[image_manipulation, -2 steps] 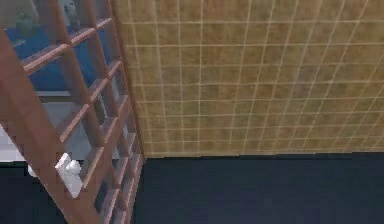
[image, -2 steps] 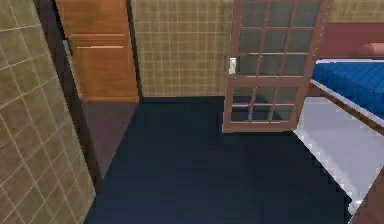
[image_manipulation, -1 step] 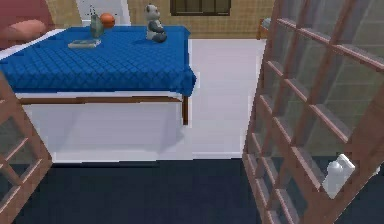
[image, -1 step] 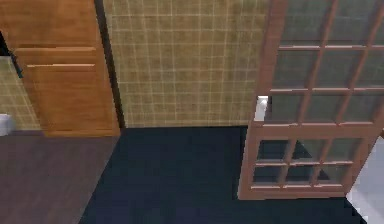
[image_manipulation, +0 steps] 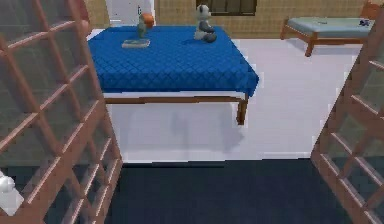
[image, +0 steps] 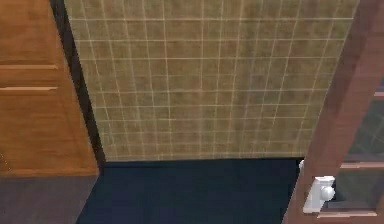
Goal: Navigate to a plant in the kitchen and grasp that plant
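Fingers' state cannot be told. In the forward view, from the left: a wooden door [image: 30, 90], a tiled wall [image: 210, 80], then a white knob [image: 323, 190] on a glazed door. In the arm side view, a lattice door leaf [image_manipulation: 50, 140], then a blue-covered bed [image_manipulation: 180, 65] bearing small objects [image_manipulation: 205, 24], none plainly a plant. By my judgement the kitchen is not yet reached and the grasp not begun. The plant's place, long axis and facing cannot be told.

Forward view close on tiled wall [image: 210, 80]; arm side view faces bed [image_manipulation: 170, 65]; glazed door [image: 340, 100] shared.
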{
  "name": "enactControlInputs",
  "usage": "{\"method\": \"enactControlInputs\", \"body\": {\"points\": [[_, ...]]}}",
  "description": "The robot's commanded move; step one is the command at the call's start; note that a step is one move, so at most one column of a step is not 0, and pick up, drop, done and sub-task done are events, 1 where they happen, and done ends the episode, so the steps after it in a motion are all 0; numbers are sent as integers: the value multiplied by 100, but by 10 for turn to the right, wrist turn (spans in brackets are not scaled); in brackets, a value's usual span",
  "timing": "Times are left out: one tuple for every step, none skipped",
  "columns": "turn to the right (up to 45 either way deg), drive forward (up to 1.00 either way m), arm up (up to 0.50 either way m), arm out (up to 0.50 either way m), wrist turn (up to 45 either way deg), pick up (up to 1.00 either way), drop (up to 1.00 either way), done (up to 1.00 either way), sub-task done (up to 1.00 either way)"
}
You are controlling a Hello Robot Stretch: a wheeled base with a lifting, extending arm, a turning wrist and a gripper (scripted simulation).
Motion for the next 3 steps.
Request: {"method": "enactControlInputs", "body": {"points": [[-450, 0, 0, 0, 0, 0, 0, 0, 0], [-210, 0, 0, 0, 0, 0, 0, 0, 0], [0, 55, 0, 0, 0, 0, 0, 0, 0]]}}
